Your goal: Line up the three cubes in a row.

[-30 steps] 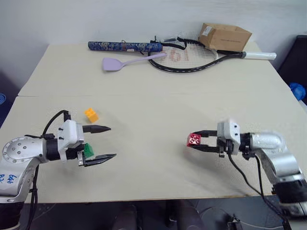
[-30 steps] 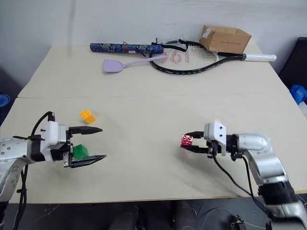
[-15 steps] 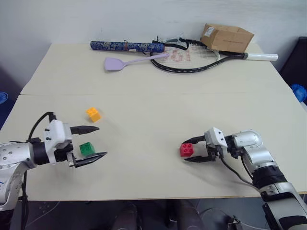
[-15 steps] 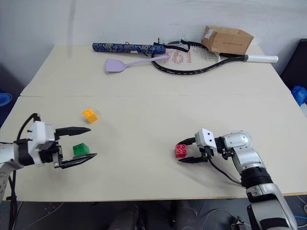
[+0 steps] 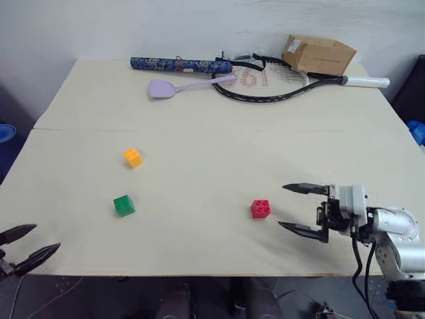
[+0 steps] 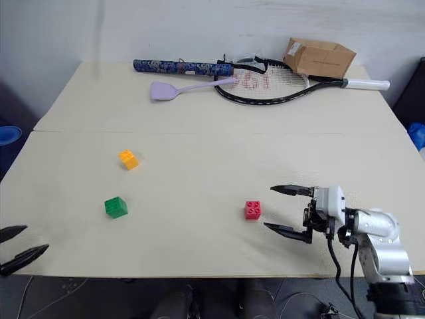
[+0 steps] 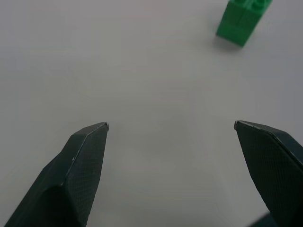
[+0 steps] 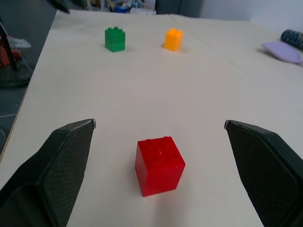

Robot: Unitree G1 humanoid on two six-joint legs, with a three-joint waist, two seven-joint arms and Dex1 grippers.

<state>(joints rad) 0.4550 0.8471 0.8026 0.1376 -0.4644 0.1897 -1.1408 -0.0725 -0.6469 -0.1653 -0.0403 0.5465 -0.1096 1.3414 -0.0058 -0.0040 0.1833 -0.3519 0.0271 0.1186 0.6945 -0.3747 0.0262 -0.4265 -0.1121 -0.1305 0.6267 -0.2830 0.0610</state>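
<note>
1. The red cube [image 5: 260, 208], a studded plastic brick, sits studs-up on the smooth pale table [image 5: 219, 139], just beside the right gripper [image 5: 293, 209], whose jaws gape empty.
2. The green cube [image 5: 123, 205] and orange cube [image 5: 133, 157] stand well apart to its left, both studs-up; the orange one sits turned at a slant.
3. A second ago the right gripper clamped the red cube; now it has let go and backed off.
4. The left gripper [image 5: 30, 242], jaws apart, has withdrawn to the table's near left edge.

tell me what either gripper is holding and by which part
Nothing. Both the left gripper and right gripper are open and empty; the small red studded plastic brick sits free.
</note>
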